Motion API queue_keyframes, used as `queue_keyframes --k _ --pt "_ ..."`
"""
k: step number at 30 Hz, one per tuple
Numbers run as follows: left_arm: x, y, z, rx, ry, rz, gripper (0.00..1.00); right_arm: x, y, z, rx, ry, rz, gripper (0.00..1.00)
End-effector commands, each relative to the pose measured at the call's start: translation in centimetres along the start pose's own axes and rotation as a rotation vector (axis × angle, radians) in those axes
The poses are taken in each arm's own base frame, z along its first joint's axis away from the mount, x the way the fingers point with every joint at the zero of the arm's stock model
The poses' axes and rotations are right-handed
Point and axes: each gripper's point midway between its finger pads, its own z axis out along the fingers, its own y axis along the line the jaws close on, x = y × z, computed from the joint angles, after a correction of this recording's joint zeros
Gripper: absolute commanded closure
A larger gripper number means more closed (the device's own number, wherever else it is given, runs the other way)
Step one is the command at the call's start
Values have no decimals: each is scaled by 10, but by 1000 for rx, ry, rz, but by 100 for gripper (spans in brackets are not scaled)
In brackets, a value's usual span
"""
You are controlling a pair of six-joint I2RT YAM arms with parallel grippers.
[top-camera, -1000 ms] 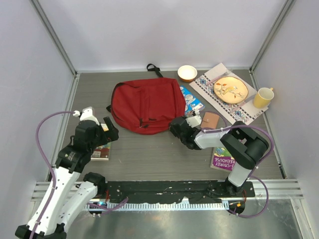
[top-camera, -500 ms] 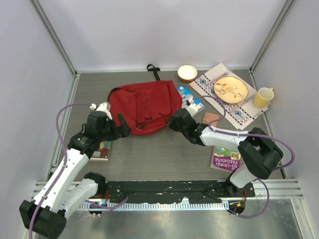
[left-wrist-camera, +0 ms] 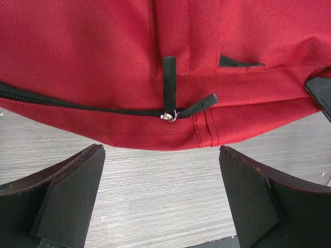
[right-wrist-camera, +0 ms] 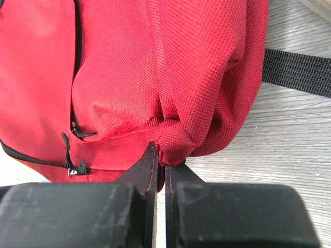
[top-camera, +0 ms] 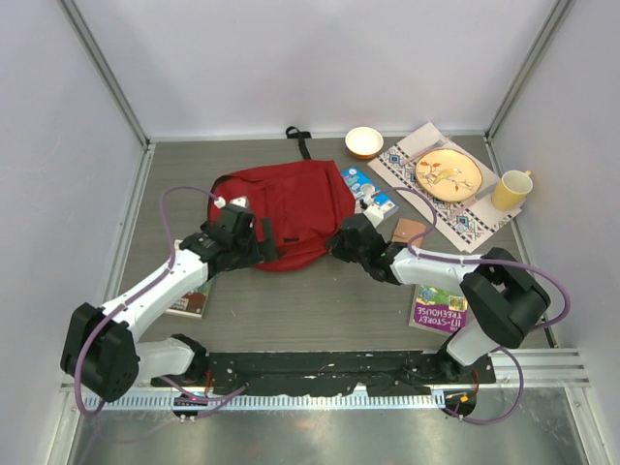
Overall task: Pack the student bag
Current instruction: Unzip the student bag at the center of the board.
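- The bag (top-camera: 291,199) lies flat on the tabletop (top-camera: 320,310) in the middle of the top view, between my two arms.
- My right gripper (right-wrist-camera: 161,164) is pinched closed on a small fold of red cloth at the bag's corner, low in the centre of the right wrist view. The jaws nearly meet, with the cloth bunched between them.
- My left gripper (left-wrist-camera: 160,155) is spread wide and holds nothing. Its jaws sit at the bottom left and bottom right of the left wrist view, over bare tabletop just short of the bag's edge.
- The zip pull (left-wrist-camera: 168,117) is in the centre of that view, lined up with the gap between the jaws. A short black tab (left-wrist-camera: 200,103) angles off it to the right.
- The zip (left-wrist-camera: 46,99) runs away to the left of the frame and looks closed along the part I can see.
- A black strap (right-wrist-camera: 295,72) lies flat on the tabletop at the right edge of the right wrist view.
- I judge the bag to be soft and limp. It sags and creases where I pinch it, so it will slide and fold rather than hold its shape.
- The cloth is woven and rough enough that a pinch should not slip easily.
- The tab is the best place for my left gripper. The pull itself is small and metal, so it is easy to miss.
- The corner pinch should anchor the bag, or else the whole bag may drag along with the zip.
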Motion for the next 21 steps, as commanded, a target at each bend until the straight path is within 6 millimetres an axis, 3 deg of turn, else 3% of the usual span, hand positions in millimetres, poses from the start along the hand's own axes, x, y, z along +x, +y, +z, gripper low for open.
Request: queue_keyframes --k 1,6,11,21 --pt "-41 -18 -1 8 -131 -40 8 12 20 -3 -93 69 -30 99" --pt "-49 -24 12 -10 -122 -29 18 14 17 -5 -86 73 -47 99" --pt "-47 -25 26 -29 -89 -27 37 15 12 -6 -79 76 -47 99" --pt "-34 -16 40 -74 -42 -14 43 13 13 -8 -76 69 -47 99"
